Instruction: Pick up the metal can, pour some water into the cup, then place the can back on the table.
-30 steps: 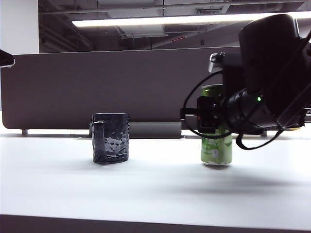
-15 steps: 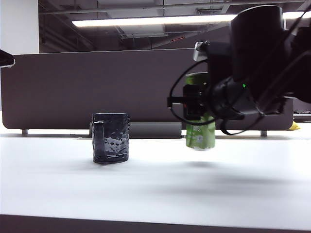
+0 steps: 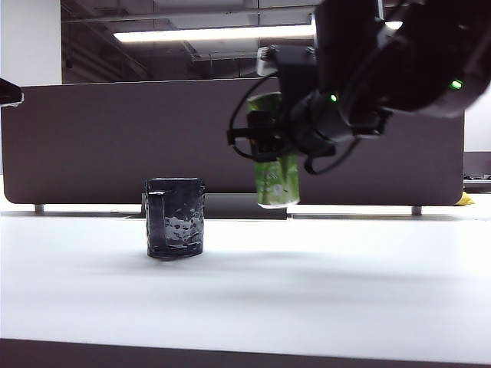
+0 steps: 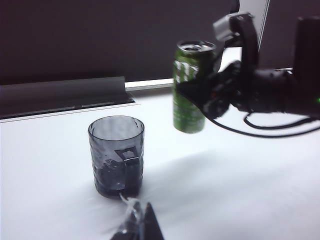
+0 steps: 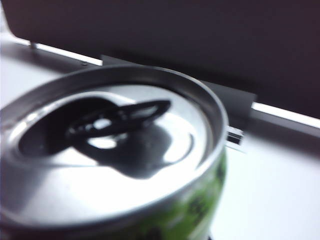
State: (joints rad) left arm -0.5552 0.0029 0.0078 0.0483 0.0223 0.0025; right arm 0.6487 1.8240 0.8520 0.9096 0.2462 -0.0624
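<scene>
From the exterior view, the right gripper is clamped around the metal can, holding it nearly upright and clear of the table; the cup stands below and off to the side of the hand, towards the left arm's half. This looks like the carry step; next the can's mouth must come over the cup's rim before tilting. Behind runs a dark partition panel; nothing blocks the path. In the left wrist view, the left gripper is held back from the cup, fully shut. The right wrist view shows mostly the can's open top, close beneath the hand.
</scene>
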